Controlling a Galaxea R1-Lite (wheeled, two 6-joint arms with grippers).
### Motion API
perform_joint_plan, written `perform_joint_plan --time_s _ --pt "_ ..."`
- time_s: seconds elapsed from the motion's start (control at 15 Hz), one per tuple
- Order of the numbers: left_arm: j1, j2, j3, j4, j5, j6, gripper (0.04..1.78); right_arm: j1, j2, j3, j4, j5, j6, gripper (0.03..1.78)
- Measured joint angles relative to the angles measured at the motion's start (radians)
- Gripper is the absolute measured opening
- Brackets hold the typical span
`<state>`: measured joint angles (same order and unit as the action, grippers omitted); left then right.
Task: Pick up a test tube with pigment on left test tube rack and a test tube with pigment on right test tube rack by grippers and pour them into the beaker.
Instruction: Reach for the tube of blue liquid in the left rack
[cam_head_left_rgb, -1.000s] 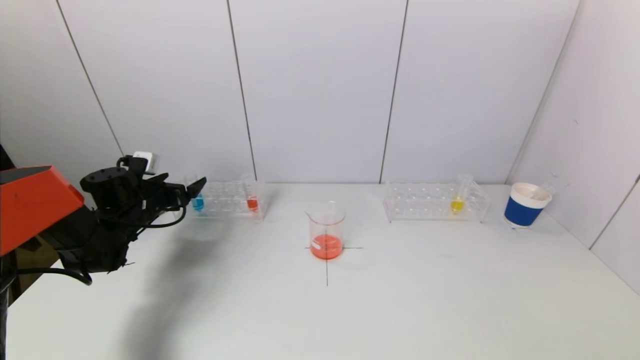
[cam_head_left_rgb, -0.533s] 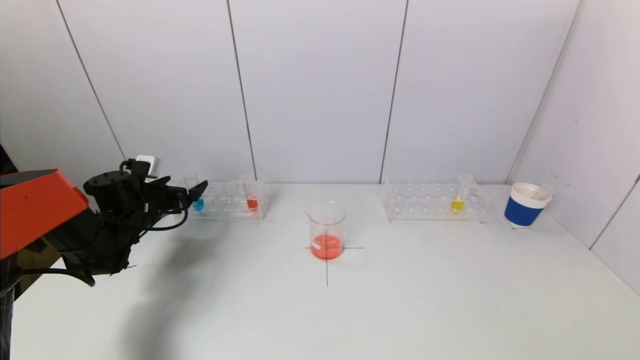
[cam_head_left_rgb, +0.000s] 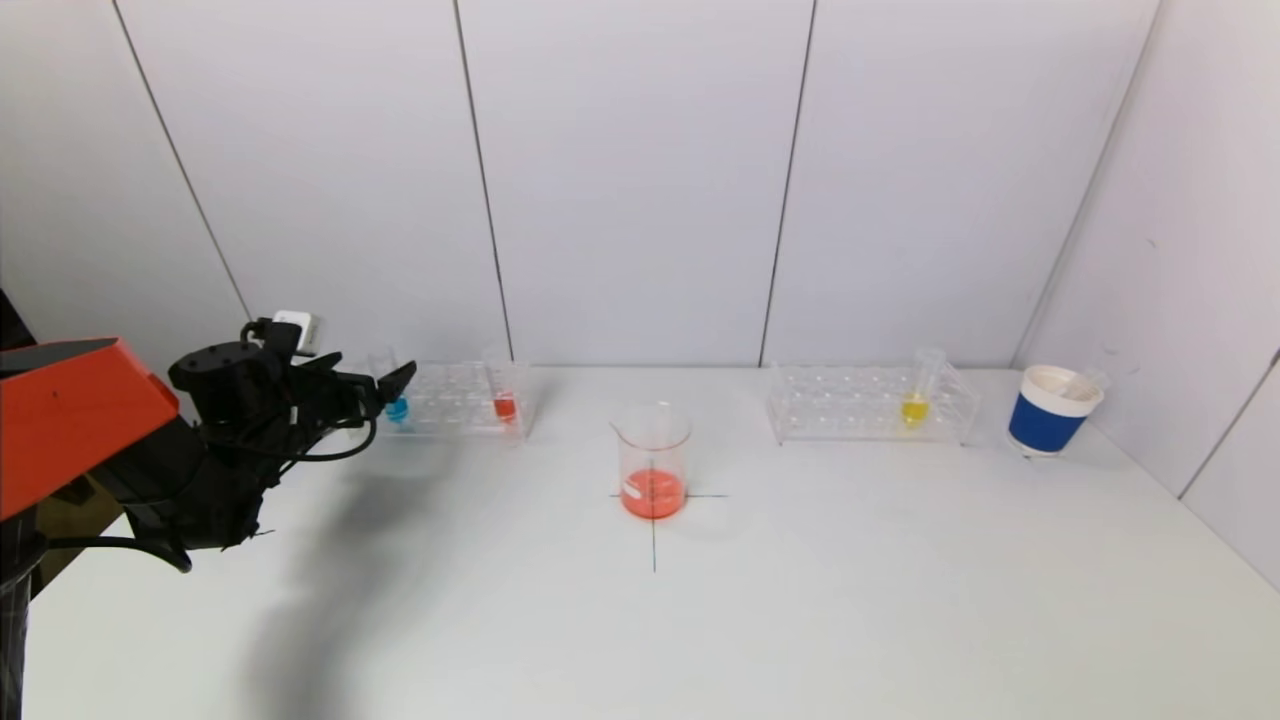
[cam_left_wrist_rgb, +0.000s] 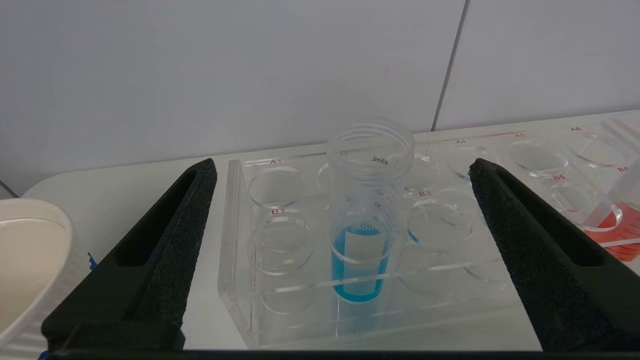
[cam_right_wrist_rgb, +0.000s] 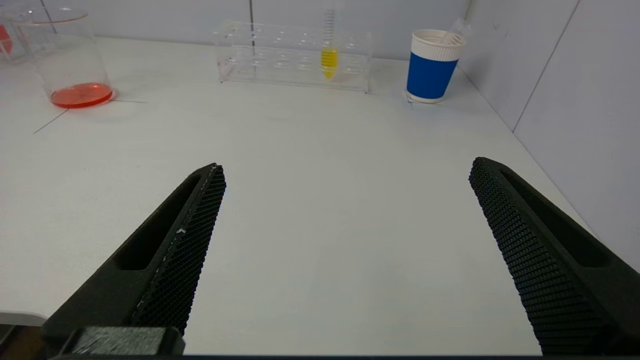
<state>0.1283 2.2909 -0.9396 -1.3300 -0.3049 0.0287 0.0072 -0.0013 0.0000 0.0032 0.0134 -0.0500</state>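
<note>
The clear left rack (cam_head_left_rgb: 450, 400) holds a tube with blue pigment (cam_head_left_rgb: 396, 408) and a tube with red pigment (cam_head_left_rgb: 505, 405). My left gripper (cam_head_left_rgb: 385, 385) is open just before the blue tube (cam_left_wrist_rgb: 361, 240), which stands upright in the rack (cam_left_wrist_rgb: 240, 280) between and beyond the fingertips, untouched. The right rack (cam_head_left_rgb: 865, 405) holds a tube with yellow pigment (cam_head_left_rgb: 914, 408). The beaker (cam_head_left_rgb: 653, 460) with orange-red liquid stands at mid-table. My right gripper (cam_right_wrist_rgb: 345, 170) is open and empty over bare table, out of the head view; the yellow tube (cam_right_wrist_rgb: 328, 57) is far ahead.
A blue and white paper cup (cam_head_left_rgb: 1050, 410) stands at the far right by the wall. A white cup rim (cam_left_wrist_rgb: 25, 255) shows beside the left gripper. A cross is drawn on the table under the beaker. Walls close the back and right.
My left gripper has stayed almost still. The tubes, racks and beaker have not moved.
</note>
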Motion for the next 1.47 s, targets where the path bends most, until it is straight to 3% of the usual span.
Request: perform_joint_plan --time_s 1.47 --pt "-0.046 0.021 -0.015 0.0 0.008 0.0 1.76 0.0 0.0 0.0 0.0 0.0 0.0 1.77"
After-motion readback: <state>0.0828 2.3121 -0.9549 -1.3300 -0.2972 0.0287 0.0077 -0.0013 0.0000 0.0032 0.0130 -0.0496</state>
